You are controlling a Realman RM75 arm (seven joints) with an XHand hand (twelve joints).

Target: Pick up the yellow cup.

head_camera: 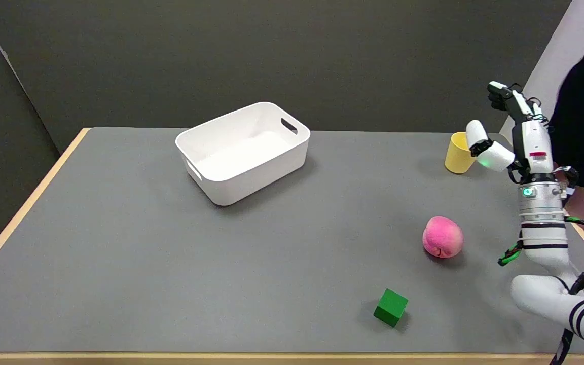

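While smooth yellow cup [458, 153] stands upright; right hand [512, 129] beside, spread

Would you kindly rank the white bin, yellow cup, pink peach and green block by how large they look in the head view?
1. White bin
2. Pink peach
3. Yellow cup, though it is farther away and partly hidden by the right hand, so unsure against the peach
4. Green block
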